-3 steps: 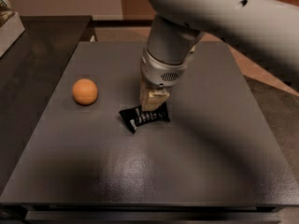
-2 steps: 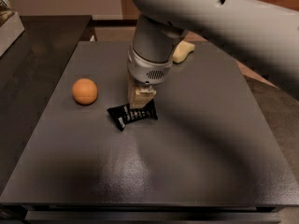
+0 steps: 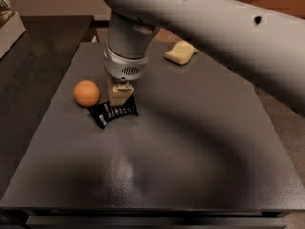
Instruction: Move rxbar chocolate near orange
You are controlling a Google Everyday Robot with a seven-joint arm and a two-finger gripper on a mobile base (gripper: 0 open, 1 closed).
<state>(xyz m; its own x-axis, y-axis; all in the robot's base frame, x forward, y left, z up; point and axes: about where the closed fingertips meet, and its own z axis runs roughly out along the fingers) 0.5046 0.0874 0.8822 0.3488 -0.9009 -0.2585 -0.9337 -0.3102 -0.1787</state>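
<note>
The rxbar chocolate (image 3: 113, 112), a flat black wrapper with white text, is held slanted just above the dark tabletop (image 3: 190, 142), just right of and below the orange (image 3: 86, 93). The orange is a small round fruit at the left of the table, a small gap from the bar's left end. My gripper (image 3: 119, 100) points straight down over the bar's upper edge, with its pale fingers (image 3: 120, 92) together on the wrapper. The grey wrist and arm rise above it and hide the table behind.
A pale yellow sponge-like block (image 3: 181, 52) lies at the back of the table, right of the arm. A darker counter (image 3: 33, 51) adjoins on the left, with a pale box at its far left edge. The table's front edge runs along the bottom.
My gripper has moved left with the bar in it. The bar is now close beside the orange. The orange has not moved, and the sponge has come out from behind the arm.
</note>
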